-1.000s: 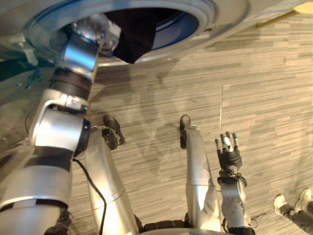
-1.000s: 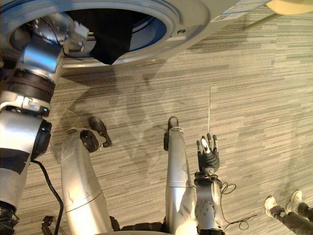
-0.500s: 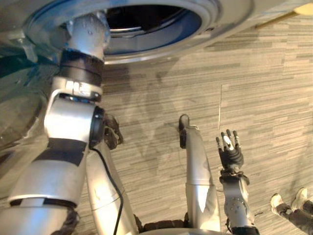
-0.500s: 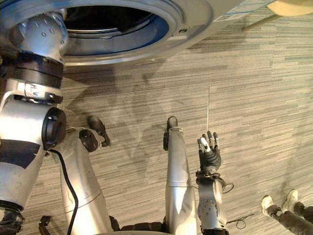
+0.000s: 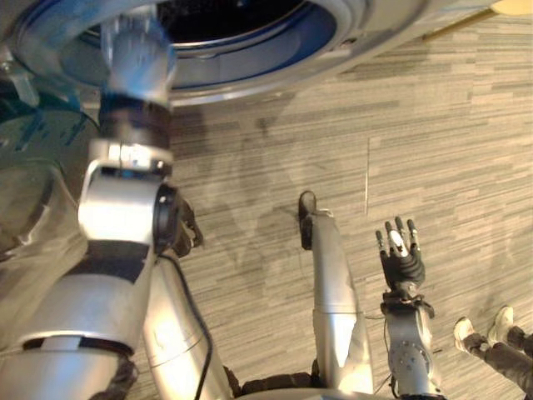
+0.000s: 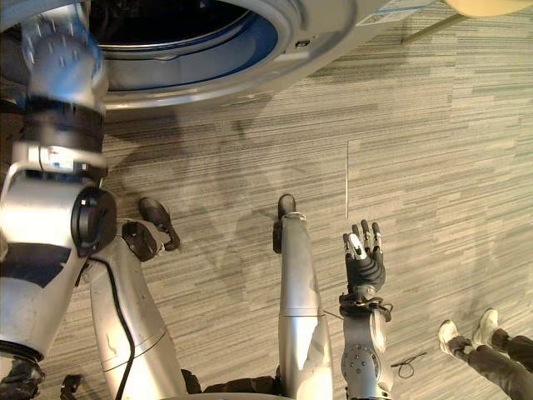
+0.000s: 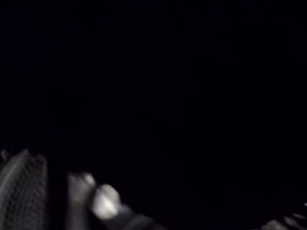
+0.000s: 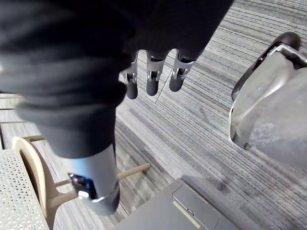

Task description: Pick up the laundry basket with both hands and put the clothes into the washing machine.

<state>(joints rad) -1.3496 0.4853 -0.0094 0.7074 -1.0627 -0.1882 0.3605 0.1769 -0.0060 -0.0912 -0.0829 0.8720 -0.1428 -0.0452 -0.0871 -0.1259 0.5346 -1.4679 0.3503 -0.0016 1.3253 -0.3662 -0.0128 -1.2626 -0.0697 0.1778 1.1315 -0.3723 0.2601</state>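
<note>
Silver right hand (image 5: 401,260) is hanging spread, empty, well apart from the washing machine (image 5: 358,29); left hand (image 7: 103,201) is reaching inside that machine, grip impossible to tell.

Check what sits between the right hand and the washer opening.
Bare striped floor lies between the right hand and the washing machine rim, seen in both eye views.

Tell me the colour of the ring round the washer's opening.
Blue. The ring shows best in the right eye view.
</note>
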